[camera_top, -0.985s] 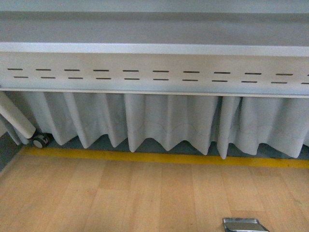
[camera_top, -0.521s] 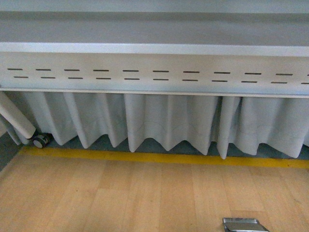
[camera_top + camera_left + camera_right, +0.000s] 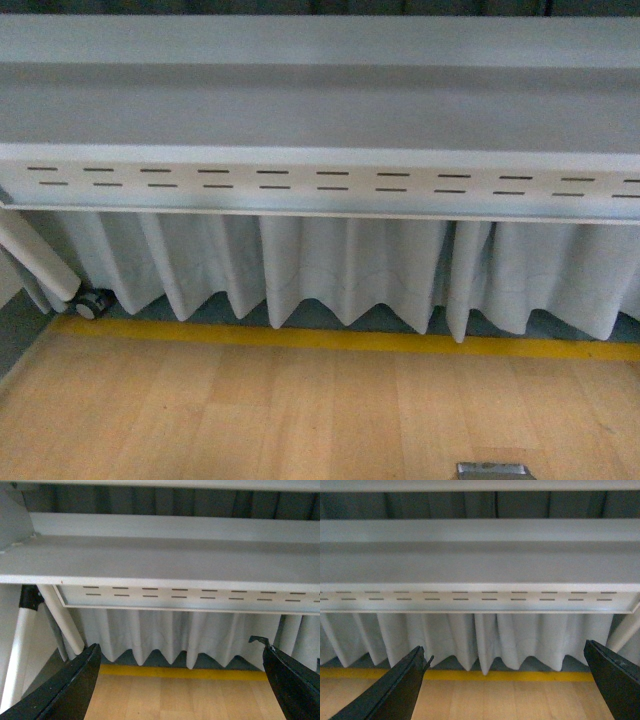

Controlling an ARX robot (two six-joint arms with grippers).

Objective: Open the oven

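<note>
Left gripper [image 3: 177, 645] and right gripper [image 3: 505, 647]: fingers on both spread wide, nothing held. The oven is in no view, so it can't be placed; probably up on the tabletop, above frame.

Risk: both wrists sit low, facing the white table edge [image 3: 320, 110]. Raising the arms blind could clip it.

Floor is light wood planks [image 3: 300, 410] with a small metal plate [image 3: 492, 469] nearest. Beyond that come a yellow strip [image 3: 330, 340], a pleated pale skirt [image 3: 340, 265] and, above it, a slotted white rail [image 3: 320, 185]. At far left are a caster [image 3: 93, 303] and a slanted white leg [image 3: 35, 260].
</note>
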